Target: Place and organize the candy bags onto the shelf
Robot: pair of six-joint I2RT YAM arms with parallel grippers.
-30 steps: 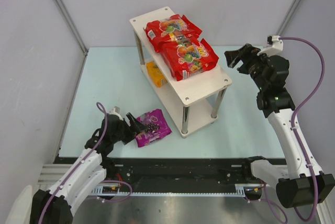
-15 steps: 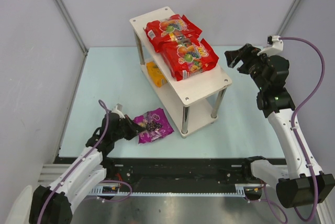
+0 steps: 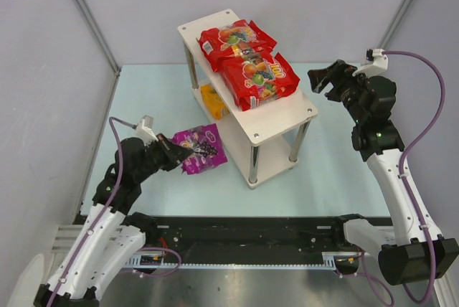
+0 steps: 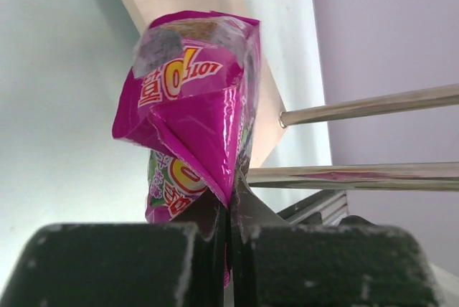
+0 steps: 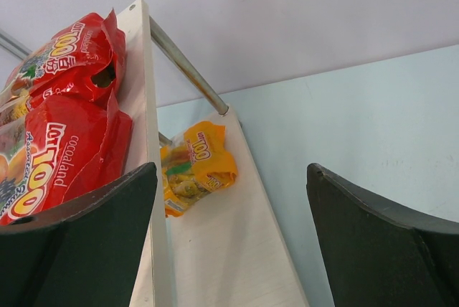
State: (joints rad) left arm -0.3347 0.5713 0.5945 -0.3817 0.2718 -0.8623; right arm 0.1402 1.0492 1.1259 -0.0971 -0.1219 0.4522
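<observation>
My left gripper [image 3: 174, 150] is shut on the edge of the purple candy bag [image 3: 197, 148] and holds it up off the table, left of the shelf [image 3: 287, 117]. In the left wrist view the purple candy bag [image 4: 190, 99] hangs pinched between the fingers [image 4: 208, 249], with the shelf's metal legs [image 4: 373, 106] behind it. Two red candy bags [image 3: 247, 59] lie on the shelf's top board. An orange-yellow candy bag [image 3: 212, 100] lies on the lower board [image 5: 229, 249]. My right gripper [image 3: 323, 77] stands open in the air right of the shelf, holding nothing.
Grey walls enclose the pale blue table [image 3: 150, 106] on the left, back and right. A black rail [image 3: 251, 232] runs along the near edge between the arm bases. The right arm's purple cable [image 3: 430, 106] loops at the far right.
The left gripper closed on the purple bag where it lay on the table, then lifted it and carried it up and slightly away from the front edge. The right arm stayed still.
</observation>
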